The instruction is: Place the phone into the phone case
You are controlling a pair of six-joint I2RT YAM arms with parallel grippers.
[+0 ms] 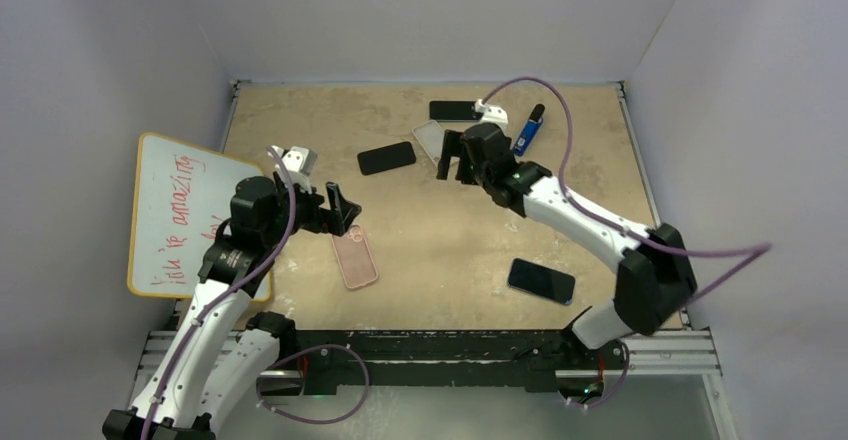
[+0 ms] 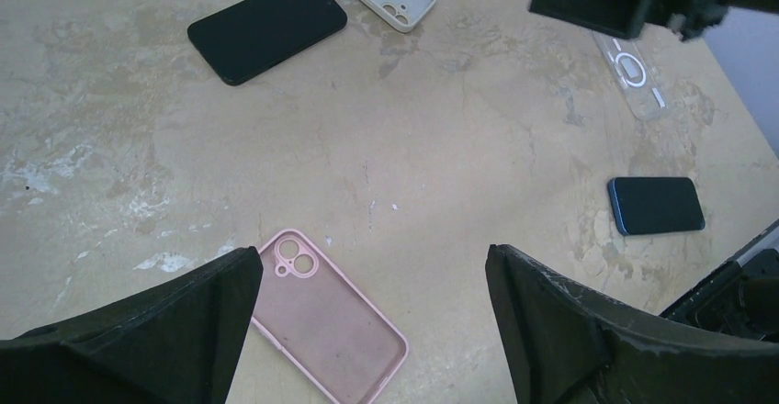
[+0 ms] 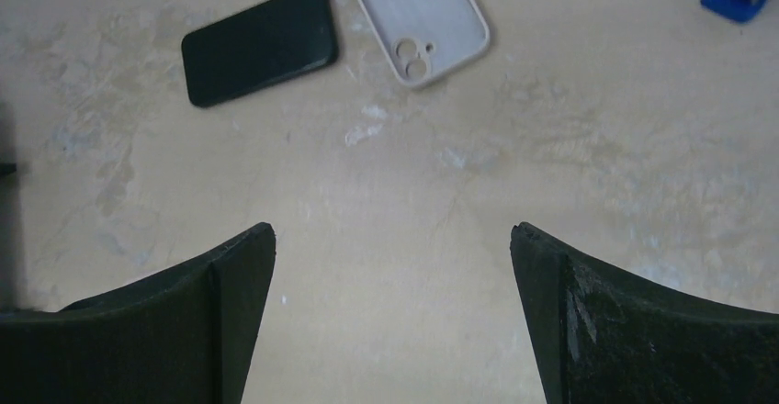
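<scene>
Both hands stand with their jaws spread wide and nothing between them. The left hand [image 1: 344,210] hangs over the left part of the worktop [image 1: 450,240], just above the far end of the pink case [image 2: 331,326]. That case lies flat, hollow side up, near the left of the near edge, with its camera cut-out toward the far edge. The black phone [image 1: 386,157] lies flat in the far middle of the worktop, dark face up, well apart from the pink case. Just beside it on the right is a pale case [image 3: 418,18], also hollow side up and apart from the phone. The right hand [image 1: 456,170] hovers by this pair, covering part of the pale case in the overhead view. In the left wrist view a clear case [image 2: 634,73] with a white ring shows partly below that hand. A dark blue phone [image 1: 541,281] lies alone toward the near right corner, and a second black phone [image 1: 455,110] sits at the far edge. A blue pen-shaped thing [image 1: 530,130] lies toward the far right corner. A whiteboard [image 1: 185,215] with red writing juts out past the left edge.
</scene>
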